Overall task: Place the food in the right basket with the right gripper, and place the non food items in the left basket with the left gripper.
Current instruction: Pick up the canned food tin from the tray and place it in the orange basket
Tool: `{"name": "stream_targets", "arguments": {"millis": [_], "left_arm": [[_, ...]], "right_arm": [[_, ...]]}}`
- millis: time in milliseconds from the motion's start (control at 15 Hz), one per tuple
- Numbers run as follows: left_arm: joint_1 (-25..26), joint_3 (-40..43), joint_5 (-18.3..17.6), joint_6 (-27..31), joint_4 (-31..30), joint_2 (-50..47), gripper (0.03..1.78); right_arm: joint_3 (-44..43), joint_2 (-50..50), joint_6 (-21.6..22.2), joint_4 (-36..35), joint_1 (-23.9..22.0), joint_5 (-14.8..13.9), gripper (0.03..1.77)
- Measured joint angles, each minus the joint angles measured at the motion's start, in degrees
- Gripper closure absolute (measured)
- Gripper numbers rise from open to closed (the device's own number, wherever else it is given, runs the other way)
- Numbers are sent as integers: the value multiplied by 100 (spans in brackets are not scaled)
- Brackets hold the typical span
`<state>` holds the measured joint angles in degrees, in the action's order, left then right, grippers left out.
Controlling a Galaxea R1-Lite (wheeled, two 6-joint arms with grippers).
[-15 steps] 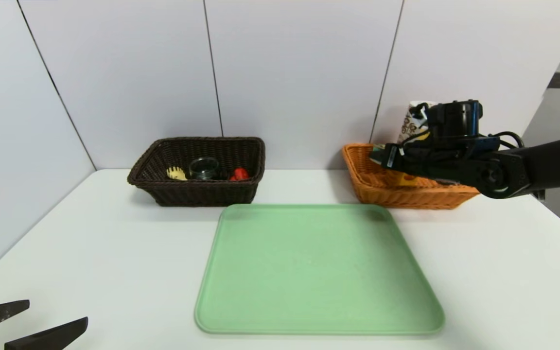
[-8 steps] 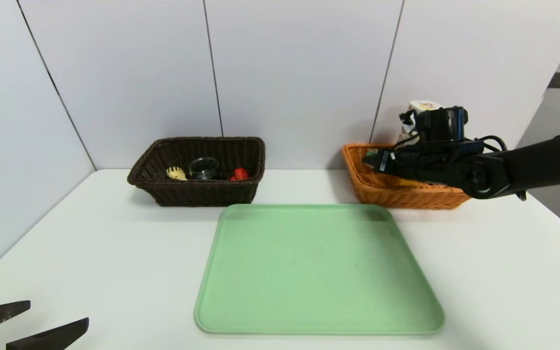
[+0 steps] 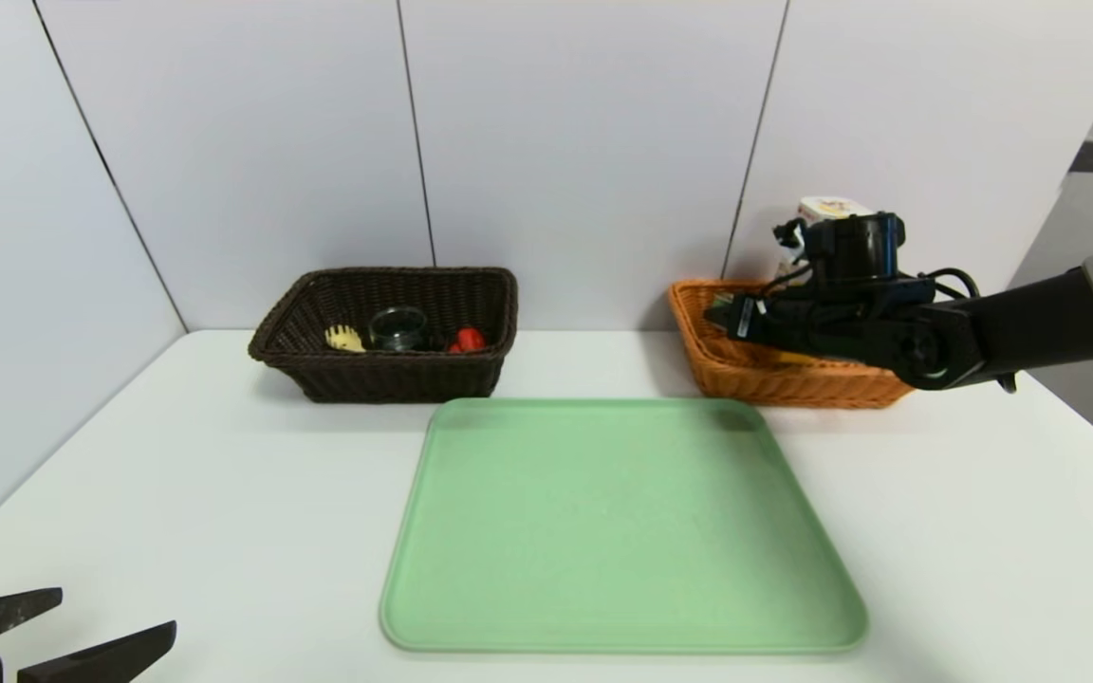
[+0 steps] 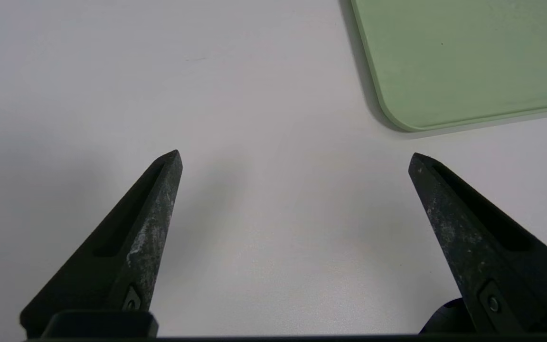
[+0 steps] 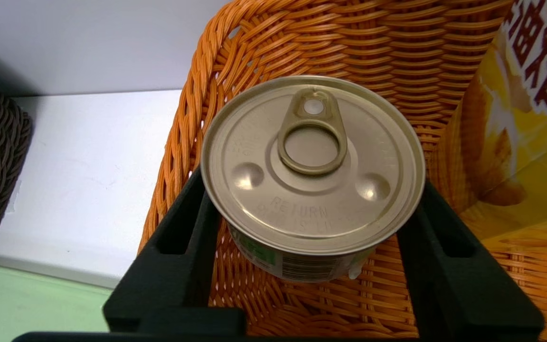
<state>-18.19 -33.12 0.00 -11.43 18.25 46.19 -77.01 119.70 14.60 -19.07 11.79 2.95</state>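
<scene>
Right wrist view: the round tin (image 5: 311,209), its gold lid and pull tab facing the camera, was located within the walls of the orange wicker basket (image 5: 397,52). A green-and-white label was visible below the lid. The right gripper (image 5: 314,183) reached into this basket with its fingers apart, one on either side of the tin; slivers of wicker showed between the label and each finger, while the rim hid the fingertips. Whether the tin's base touched the basket floor could not be determined. The yellow carton (image 5: 530,156), printed with Chinese characters, stood beside the tin in the same basket.

In the head view, the right arm (image 3: 850,318) extended from the right across the orange basket, partly covering the carton, whose pale top showed behind it.

Well apart, to the left, the dark brown basket (image 3: 404,375) contained the pasta fork (image 3: 344,339), the dark glass dish (image 3: 398,328) and the red duck (image 3: 469,340), arranged from left to right. The green tray (image 3: 622,531) lay flat on the white table (image 3: 224,493), in front of and between the two baskets. The left gripper (image 3: 118,610) was positioned over the table's near left part, its fingers spread wide with only tabletop between them.
</scene>
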Motion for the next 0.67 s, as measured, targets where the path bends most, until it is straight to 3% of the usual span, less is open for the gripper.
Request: {"name": "stream_targets", "arguments": {"millis": [267,667], "left_arm": [[0,-6,0,0,-4,15,12],[0,-94,27,2,-17,37,12]], "right_arm": [[-28,23,6,0,-11,7,43],[-80,-294,2,-2,15,0,25]]}}
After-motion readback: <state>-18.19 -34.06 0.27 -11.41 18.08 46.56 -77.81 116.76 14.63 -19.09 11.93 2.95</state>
